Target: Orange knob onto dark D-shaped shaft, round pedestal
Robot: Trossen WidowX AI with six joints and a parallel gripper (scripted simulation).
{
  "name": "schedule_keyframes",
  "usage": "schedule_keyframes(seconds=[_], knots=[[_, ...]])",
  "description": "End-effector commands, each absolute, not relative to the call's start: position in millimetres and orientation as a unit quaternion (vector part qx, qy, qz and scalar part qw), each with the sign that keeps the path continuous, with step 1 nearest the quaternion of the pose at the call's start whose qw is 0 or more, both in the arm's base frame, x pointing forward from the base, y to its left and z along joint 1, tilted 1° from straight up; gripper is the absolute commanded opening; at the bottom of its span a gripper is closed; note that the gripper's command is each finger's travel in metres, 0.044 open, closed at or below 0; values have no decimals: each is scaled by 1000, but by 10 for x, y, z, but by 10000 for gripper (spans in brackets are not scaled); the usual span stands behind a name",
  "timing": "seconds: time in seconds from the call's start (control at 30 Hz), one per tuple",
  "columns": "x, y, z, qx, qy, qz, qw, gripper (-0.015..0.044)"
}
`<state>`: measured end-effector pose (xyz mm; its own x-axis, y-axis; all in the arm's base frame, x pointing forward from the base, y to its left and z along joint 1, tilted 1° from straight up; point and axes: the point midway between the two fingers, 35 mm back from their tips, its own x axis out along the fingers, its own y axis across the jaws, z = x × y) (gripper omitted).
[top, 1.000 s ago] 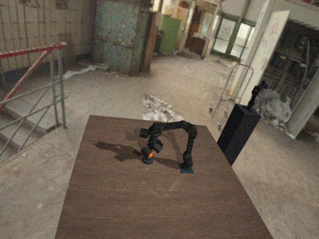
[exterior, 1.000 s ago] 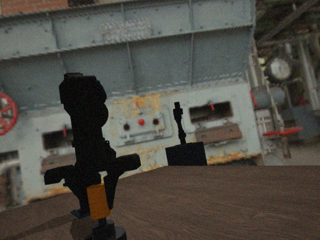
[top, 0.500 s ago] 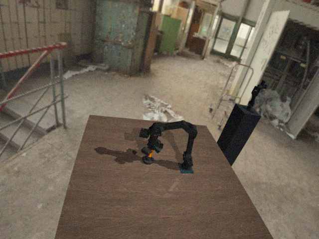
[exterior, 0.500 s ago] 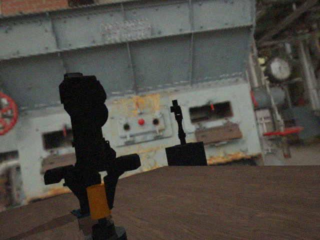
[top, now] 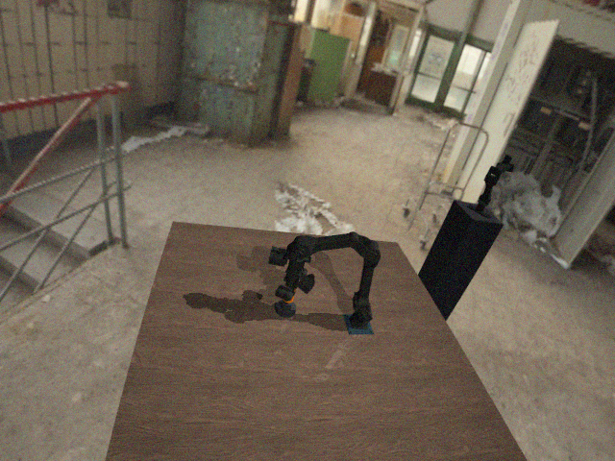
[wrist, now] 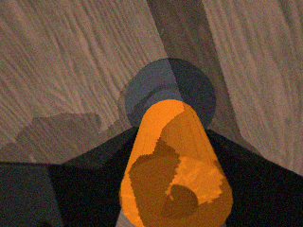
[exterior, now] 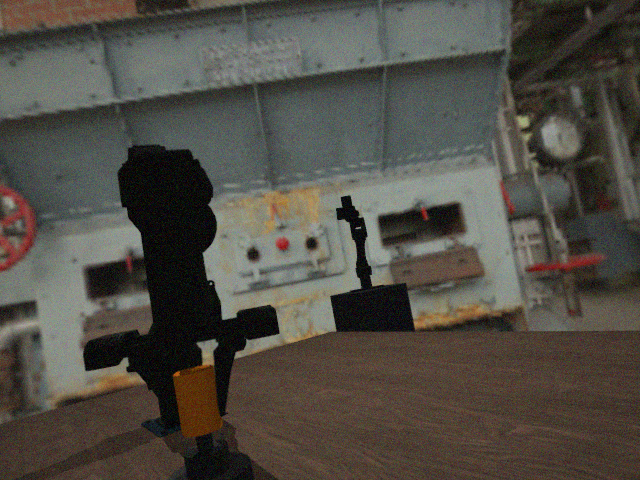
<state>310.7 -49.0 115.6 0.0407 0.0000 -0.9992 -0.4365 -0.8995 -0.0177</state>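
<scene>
The orange knob [top: 289, 300] [exterior: 197, 401] [wrist: 163, 123] is upright between the fingers, above the round pedestal [top: 284, 310] [exterior: 235, 466] [wrist: 149, 78]. My gripper [top: 288, 297] [exterior: 197, 408] [wrist: 170, 134] is shut on the knob, one finger on each side. In the exterior view a short length of the dark shaft [exterior: 204, 443] shows between the knob's lower end and the pedestal, so the knob is not against the pedestal. Whether the shaft's tip is inside the hole cannot be told. The wrist view shows a round opening in the knob's near end; the shaft's flat side is hidden.
The arm's base stands on a blue plate [top: 355, 330] [exterior: 156, 427] on the brown wooden table [top: 298, 411] [exterior: 439, 403]. A black block [top: 461, 253] [exterior: 372, 308] with a small dark arm on it stands beyond the table's edge. Arm shadows cross the table around the pedestal.
</scene>
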Motion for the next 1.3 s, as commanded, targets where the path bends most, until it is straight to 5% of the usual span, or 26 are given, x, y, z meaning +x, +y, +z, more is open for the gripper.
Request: schedule_keyframes(seconds=[0.0, 1.0, 1.27], knots=[[3105, -487, 1145, -705, 147, 676, 154, 0], [3111, -490, 1184, -705, 147, 676, 154, 0], [3114, -490, 1176, -672, 251, 645, 263, 0]])
